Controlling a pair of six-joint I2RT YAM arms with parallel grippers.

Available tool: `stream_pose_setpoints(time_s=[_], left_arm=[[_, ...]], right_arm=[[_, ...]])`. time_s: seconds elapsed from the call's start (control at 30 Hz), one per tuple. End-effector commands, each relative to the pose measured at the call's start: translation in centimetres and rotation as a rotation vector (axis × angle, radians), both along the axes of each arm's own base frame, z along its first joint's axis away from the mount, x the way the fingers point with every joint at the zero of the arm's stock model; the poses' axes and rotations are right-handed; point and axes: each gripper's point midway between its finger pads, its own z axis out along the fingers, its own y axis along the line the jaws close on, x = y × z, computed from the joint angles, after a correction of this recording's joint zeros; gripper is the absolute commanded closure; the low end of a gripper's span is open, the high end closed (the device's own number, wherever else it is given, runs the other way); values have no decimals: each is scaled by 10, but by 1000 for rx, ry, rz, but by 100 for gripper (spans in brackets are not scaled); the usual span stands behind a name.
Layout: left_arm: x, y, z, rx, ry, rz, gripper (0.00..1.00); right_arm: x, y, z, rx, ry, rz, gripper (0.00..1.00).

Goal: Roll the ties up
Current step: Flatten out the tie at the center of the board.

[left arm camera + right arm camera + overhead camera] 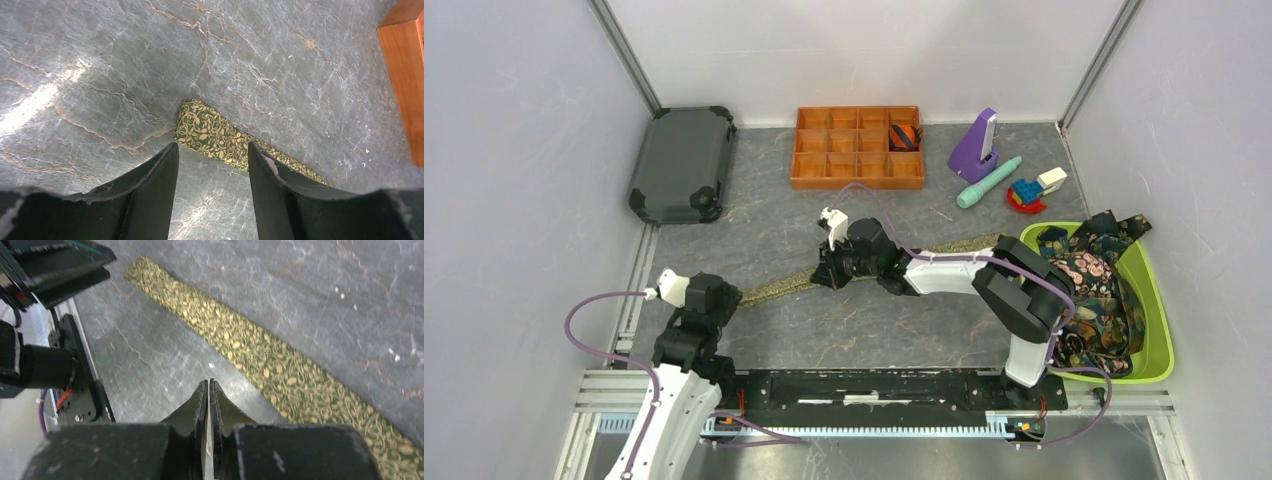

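There's the olive-green tie (210, 132), gold leafy vines curling all over it, on a grey marbled table (844, 330) veined with rust. In the orange tray (857, 148), at its right end, sits an orange-and-navy striped roll (905, 136). Right of the tray are a purple stand (975, 147) and a teal stick (989, 181). Further right, a lime-green bin (1159, 310) with dark paisley and floral ties (1094, 290). Left of the tray, a dark grey-green case (683, 163).

Taking the table's middle as the dial, with 12 at the far wall: one tie (779, 286) lies flat across the centre, running from 8 to 2. My left gripper (212, 150) sits at its 8 o'clock end, my right gripper (207, 385) just beside its middle stretch. The divided tray (856, 183) stands at 12 (a rolled tie (905, 136) sits in a compartment at its right end). The case (682, 163) is at 10; stand (976, 143), stick (989, 182) and blocks (1029, 190) cluster at 2; the bin (1159, 330) at 4 holds heaped ties (1094, 290).
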Motion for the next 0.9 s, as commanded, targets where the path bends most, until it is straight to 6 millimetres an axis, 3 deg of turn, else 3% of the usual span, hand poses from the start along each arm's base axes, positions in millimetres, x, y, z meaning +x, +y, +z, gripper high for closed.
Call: stream_pose_setpoints(time_s=[0.0,0.2,0.4,0.63,0.87], left_arm=[[1,14,3,14,-9,100,41],[0,11,-15,-11,43,123,40],[4,4,-25,-52,33,113,43],[12,2,-33,-72,7,127,55],[26,7,-29,-52,-20,149,78]], right_arm=[[16,28,28,97,-47,7,92],[31,31,10,80,-26,-29,98],[40,20,-11,53,-8,-62,99],[50,0,-36,14,19,-103,100],[47,-10,-51,-9,38,-119,100]])
